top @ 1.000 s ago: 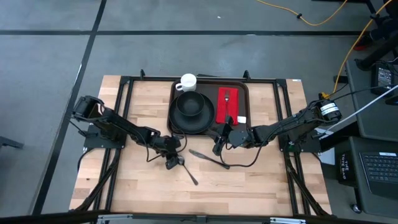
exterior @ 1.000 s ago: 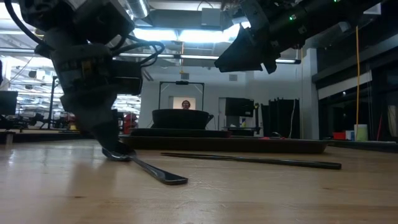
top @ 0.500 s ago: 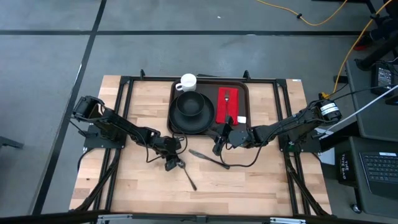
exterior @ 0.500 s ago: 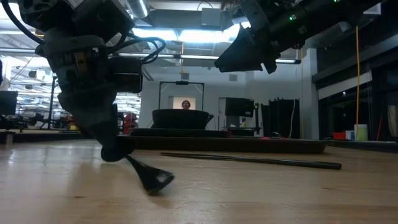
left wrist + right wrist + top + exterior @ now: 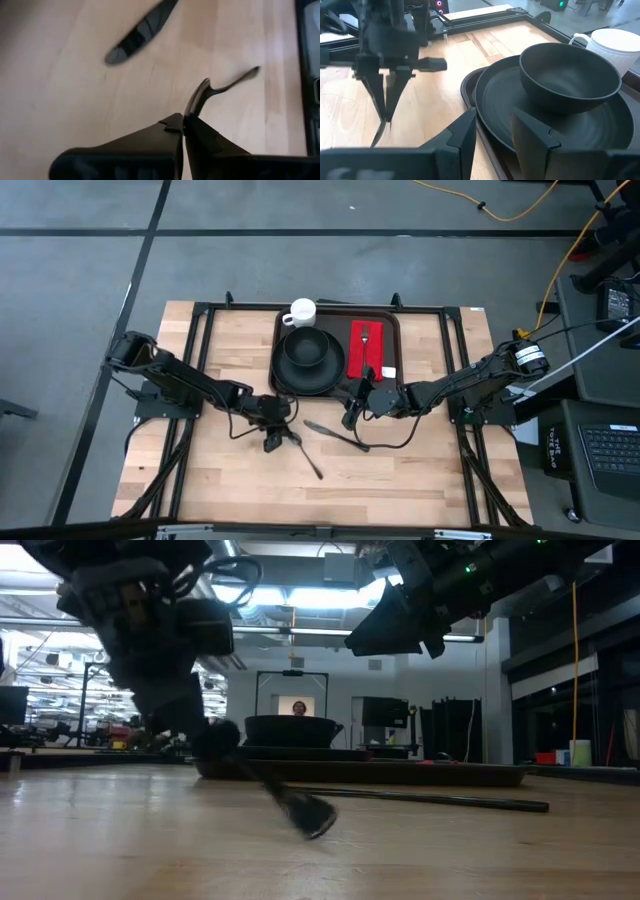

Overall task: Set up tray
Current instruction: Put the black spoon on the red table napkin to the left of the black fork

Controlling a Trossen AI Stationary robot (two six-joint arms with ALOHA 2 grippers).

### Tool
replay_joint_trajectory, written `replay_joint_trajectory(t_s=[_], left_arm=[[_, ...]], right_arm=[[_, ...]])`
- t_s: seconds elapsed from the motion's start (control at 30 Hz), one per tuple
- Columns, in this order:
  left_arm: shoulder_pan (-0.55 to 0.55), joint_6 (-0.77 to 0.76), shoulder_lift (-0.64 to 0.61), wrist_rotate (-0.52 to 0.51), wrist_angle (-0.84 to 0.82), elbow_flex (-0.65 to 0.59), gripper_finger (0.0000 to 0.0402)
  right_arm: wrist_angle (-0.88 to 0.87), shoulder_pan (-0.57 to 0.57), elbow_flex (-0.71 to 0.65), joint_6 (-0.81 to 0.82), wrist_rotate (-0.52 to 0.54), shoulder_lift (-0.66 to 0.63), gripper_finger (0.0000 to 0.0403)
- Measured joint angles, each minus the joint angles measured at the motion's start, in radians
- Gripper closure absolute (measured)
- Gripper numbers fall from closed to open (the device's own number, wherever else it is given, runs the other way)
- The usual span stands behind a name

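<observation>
My left gripper is near the middle of the table, shut on a black spoon. A black knife lies flat on the wood to its right. My right gripper hovers open above the table at the near edge of the dark brown tray. The tray carries a black plate with a bowl, a white mug and a red napkin with a fork. My left gripper pinches the spoon's bowl end between its two shut fingers, coming from above and pointing down. The handle slants down away from the fingers toward the table's near right. Its free end sits close to the wood; whether it touches, I cannot tell.
Bare wood lies around the spoon and knife, toward the table's near edge and left side. A black frame borders the tabletop. Cables run under both arms. A person shows far off in the room.
My left gripper has risen with the spoon's bowl end. The spoon, which lay flat on the table, now slants with its handle end low. My right gripper has kept still.
</observation>
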Motion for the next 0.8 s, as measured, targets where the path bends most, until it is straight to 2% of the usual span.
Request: replay_joint_trajectory(t_s=[0.63,0.8], left_arm=[[0.155,0.223,-0.285,-0.102,-0.128,0.000,0.0400],[0.226,0.267,-0.337,-0.151,-0.163,0.000,0.0399]], right_arm=[[0.003,0.000,0.000,0.023,0.008,0.000,0.0279],[0.084,0.000,0.000,-0.090,0.035,0.000,0.0279]])
